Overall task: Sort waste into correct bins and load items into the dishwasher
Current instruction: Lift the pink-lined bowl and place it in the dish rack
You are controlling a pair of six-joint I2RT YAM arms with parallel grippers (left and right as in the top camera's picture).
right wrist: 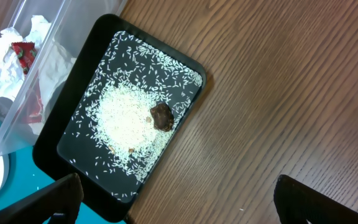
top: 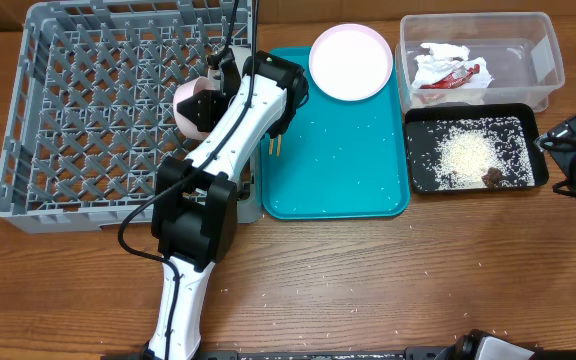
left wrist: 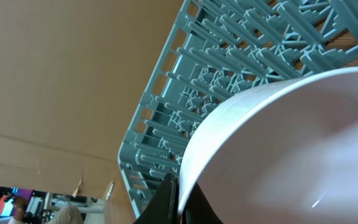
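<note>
My left gripper [top: 213,90] is shut on the rim of a pink bowl [top: 196,105] and holds it tilted over the right edge of the grey dish rack [top: 88,110]. The left wrist view shows the bowl [left wrist: 291,149] pinched between my fingers [left wrist: 182,199], with the rack [left wrist: 229,56] behind it. The pink plate [top: 351,62] lies at the top of the teal tray [top: 338,170]. Chopstick tips [top: 276,146] show from under my left arm. My right gripper [right wrist: 179,199] is open and empty over bare table beside the black tray [right wrist: 48,149].
The clear tub [top: 543,50] holds the red wrapper and tissue [top: 448,72]. The black tray [top: 420,150] holds a rice heap [top: 465,152] and a brown scrap [top: 491,177]. Loose rice grains lie on the teal tray and the table front.
</note>
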